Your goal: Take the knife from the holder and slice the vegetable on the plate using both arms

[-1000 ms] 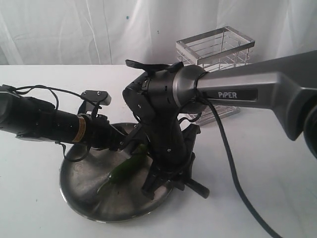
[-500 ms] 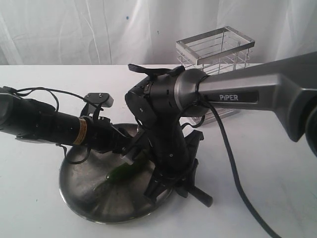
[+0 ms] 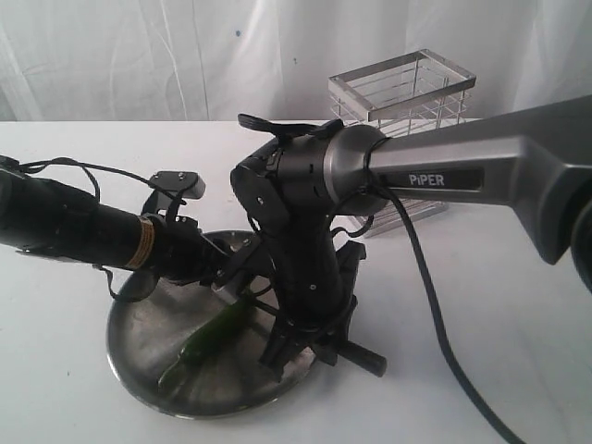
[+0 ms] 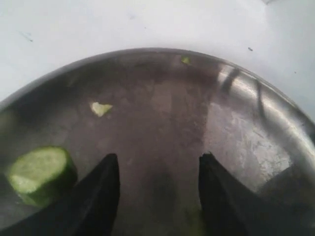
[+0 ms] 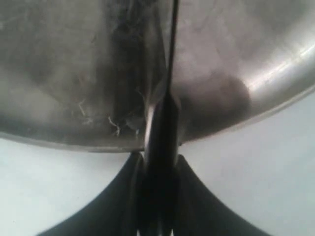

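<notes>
Green chili pepper (image 3: 208,338) on a dull grey steel plate (image 3: 139,356); chrome wire holder (image 3: 402,92); black-handled knife (image 5: 160,147); white desk (image 3: 518,305).

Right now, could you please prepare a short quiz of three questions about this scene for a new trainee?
1. True or false: the right gripper is shut on the knife.
2. What does the left wrist view show between the fingers of the left gripper? A) the knife handle B) bare metal of the plate C) the holder
3. Fill in: in the exterior view, the vegetable lies on the ____, while the holder stands behind it on the table.

Key: 1 true. 2 B; the fingers stand apart with nothing between them, and a cut green piece lies beside one finger. 3 plate.
</notes>
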`<state>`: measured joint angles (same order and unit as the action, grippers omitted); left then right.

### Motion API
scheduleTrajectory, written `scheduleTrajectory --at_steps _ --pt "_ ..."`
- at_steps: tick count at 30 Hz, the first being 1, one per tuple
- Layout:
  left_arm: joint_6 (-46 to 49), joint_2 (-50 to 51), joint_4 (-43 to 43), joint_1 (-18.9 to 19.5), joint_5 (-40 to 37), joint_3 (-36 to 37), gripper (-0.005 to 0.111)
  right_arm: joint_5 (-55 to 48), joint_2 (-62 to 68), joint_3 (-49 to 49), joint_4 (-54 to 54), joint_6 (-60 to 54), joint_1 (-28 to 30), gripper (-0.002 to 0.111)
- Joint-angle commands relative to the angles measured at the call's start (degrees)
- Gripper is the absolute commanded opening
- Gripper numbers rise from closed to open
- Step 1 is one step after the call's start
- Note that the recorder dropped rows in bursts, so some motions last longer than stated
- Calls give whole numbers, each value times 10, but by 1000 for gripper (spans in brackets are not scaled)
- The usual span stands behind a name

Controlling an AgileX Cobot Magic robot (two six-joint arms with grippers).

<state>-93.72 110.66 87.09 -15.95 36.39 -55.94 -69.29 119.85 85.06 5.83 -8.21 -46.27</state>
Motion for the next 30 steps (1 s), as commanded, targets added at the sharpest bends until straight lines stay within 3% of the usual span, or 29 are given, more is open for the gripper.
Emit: scheduleTrajectory --at_steps 1,6,12,19,30 --pt "-47 -32 98 -13 9 5 54 75 -3 12 -12 -12 -4 0" --pt "-100 -55 129 -13 14 5 54 81 -3 12 -12 -20 -4 0" --pt "-100 -104 129 -7 -1 5 54 80 -3 12 -11 -21 -4 0" --pt "-117 -113 129 34 44 15 54 34 36 55 -11 -22 -5 0" --pt "-118 -124 129 101 17 33 54 -1 37 58 -12 -22 -5 0"
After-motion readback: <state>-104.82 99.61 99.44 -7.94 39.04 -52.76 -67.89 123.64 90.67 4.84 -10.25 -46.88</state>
